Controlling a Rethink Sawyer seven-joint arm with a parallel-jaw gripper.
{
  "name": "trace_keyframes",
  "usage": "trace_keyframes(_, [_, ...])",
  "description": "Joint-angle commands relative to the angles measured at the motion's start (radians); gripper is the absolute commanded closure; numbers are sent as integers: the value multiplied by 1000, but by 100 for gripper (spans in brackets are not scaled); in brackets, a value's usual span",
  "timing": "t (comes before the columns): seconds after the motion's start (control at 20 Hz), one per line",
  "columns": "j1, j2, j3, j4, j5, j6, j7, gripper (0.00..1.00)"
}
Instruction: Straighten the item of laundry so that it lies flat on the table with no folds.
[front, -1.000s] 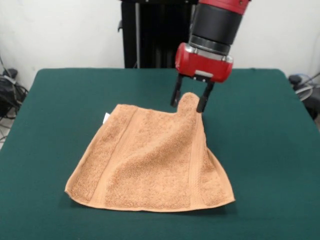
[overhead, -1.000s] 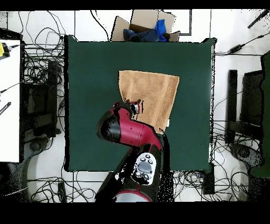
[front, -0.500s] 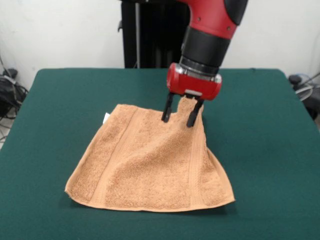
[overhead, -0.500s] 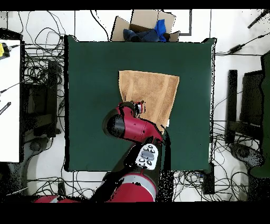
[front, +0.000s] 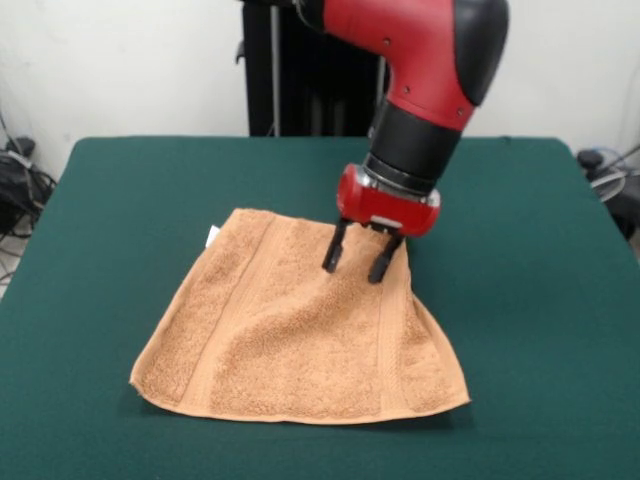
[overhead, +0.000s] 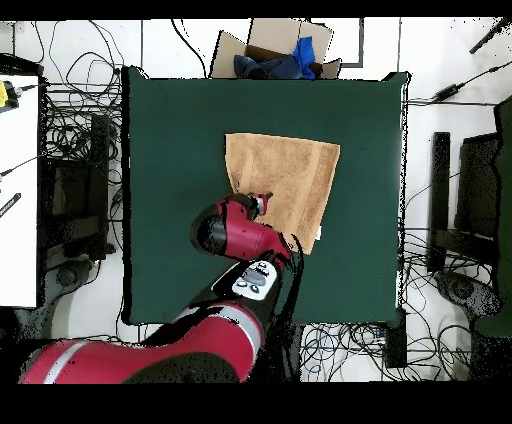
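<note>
The tan terry towel (front: 300, 330) lies spread on the green table (front: 520, 300), wider at its near edge than at its far edge. Its small white tag (front: 212, 237) sticks out at the far left corner. My gripper (front: 353, 262) stands low over the towel's far right corner, open, with both black fingertips down on the cloth and the corner partly hidden behind it. From above, the towel (overhead: 290, 175) sits mid-table and the gripper (overhead: 262, 204) is at its edge nearest the robot. The right band ripples slightly.
A cardboard box (overhead: 275, 48) holding blue cloth stands just past the table's far edge in the overhead view. Cables and equipment lie on the floor all round the table (overhead: 170, 130).
The gripper has come down and shifted slightly left and nearer the camera. The towel corner that stood raised between the fingers now lies low under them.
</note>
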Motion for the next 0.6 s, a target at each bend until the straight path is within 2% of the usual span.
trace_keyframes(0.05, [72,85,-50,-96,120,23,253,0])
trace_keyframes(0.3, [87,88,-57,-112,147,41,240,0])
trace_keyframes(0.6, [46,99,-43,-121,97,3,196,0])
